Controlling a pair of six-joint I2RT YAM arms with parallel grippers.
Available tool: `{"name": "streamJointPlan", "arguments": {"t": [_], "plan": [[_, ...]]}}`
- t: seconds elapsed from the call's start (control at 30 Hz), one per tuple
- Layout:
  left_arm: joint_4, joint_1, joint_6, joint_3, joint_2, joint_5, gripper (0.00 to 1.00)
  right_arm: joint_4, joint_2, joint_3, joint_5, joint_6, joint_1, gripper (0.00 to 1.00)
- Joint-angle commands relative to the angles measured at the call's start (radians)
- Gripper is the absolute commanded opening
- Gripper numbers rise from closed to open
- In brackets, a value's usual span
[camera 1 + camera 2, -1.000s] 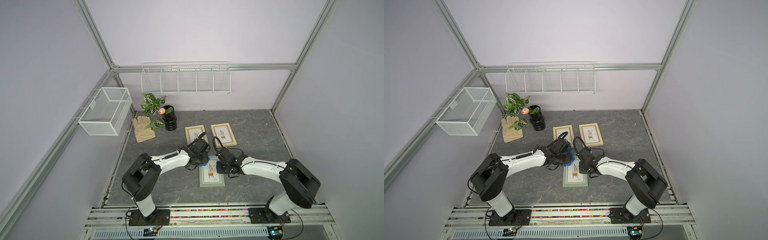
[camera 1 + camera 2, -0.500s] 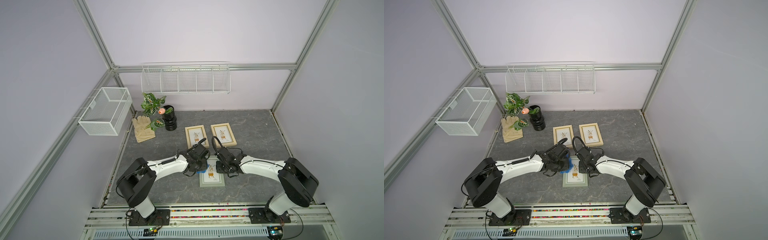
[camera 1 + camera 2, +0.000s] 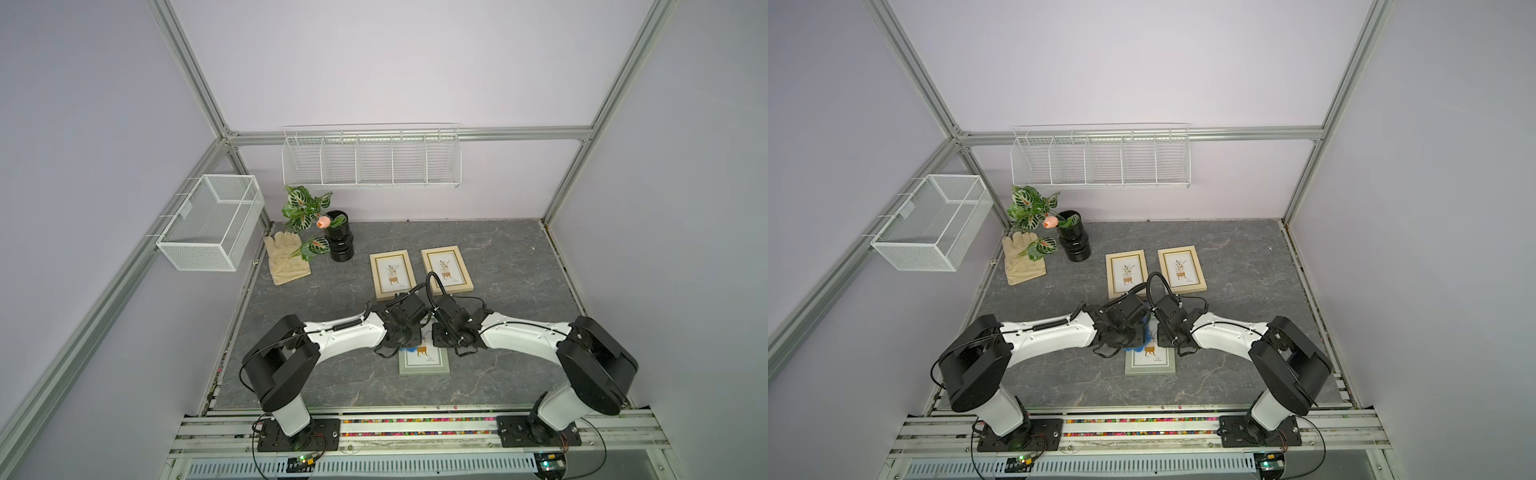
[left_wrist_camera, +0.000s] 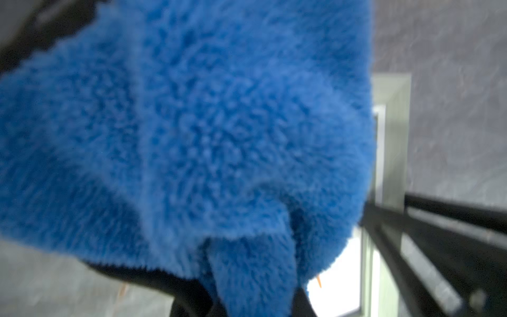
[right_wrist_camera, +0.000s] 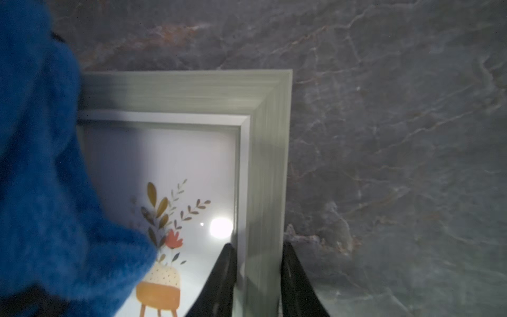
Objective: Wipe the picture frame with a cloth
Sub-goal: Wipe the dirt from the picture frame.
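Observation:
A grey-green picture frame (image 3: 424, 362) (image 3: 1150, 365) lies flat on the dark stone table, near the front centre. My right gripper (image 5: 257, 247) (image 3: 442, 338) is shut on the frame's side rail (image 5: 263, 164), one finger on the glass side and one outside. My left gripper (image 4: 255, 296) (image 3: 405, 338) is shut on the plush blue cloth (image 4: 192, 137) (image 3: 1145, 332). The cloth (image 5: 41, 192) rests on the frame's glass and covers part of the plant print. In the left wrist view only a strip of the frame (image 4: 395, 137) shows past the cloth.
Two wooden frames (image 3: 392, 270) (image 3: 446, 268) lie just behind the arms. A black vase with a plant (image 3: 338, 243) and a beige glove (image 3: 286, 257) sit at the back left. A wire basket (image 3: 212, 222) and a wire shelf (image 3: 372, 156) hang on the walls.
My left gripper has slid the cloth toward the front, farther along the frame's glass. The right gripper has kept its hold on the frame rail.

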Motion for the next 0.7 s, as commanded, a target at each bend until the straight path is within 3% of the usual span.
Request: {"name": "streamJointPlan", "arguments": {"t": [0.0, 0.1, 0.23, 0.33, 0.67], "plan": [[-0.181, -0.082, -0.064, -0.083, 0.011, 0.08, 0.0, -0.109, 0.061, -0.038, 0.022, 0.006, -0.009, 0.17], [-0.219, -0.056, -0.02, -0.029, 0.024, 0.036, 0.0, -0.107, 0.055, -0.042, 0.024, 0.01, -0.008, 0.18], [-0.118, 0.059, 0.011, -0.008, 0.044, 0.083, 0.0, -0.106, 0.045, -0.047, 0.024, 0.02, -0.009, 0.18], [-0.131, 0.083, 0.037, 0.035, 0.081, 0.054, 0.0, -0.108, 0.042, -0.048, 0.027, 0.021, -0.009, 0.18], [-0.101, -0.091, -0.11, -0.175, -0.089, 0.064, 0.0, -0.109, 0.056, -0.03, 0.026, 0.006, -0.028, 0.18]]}}
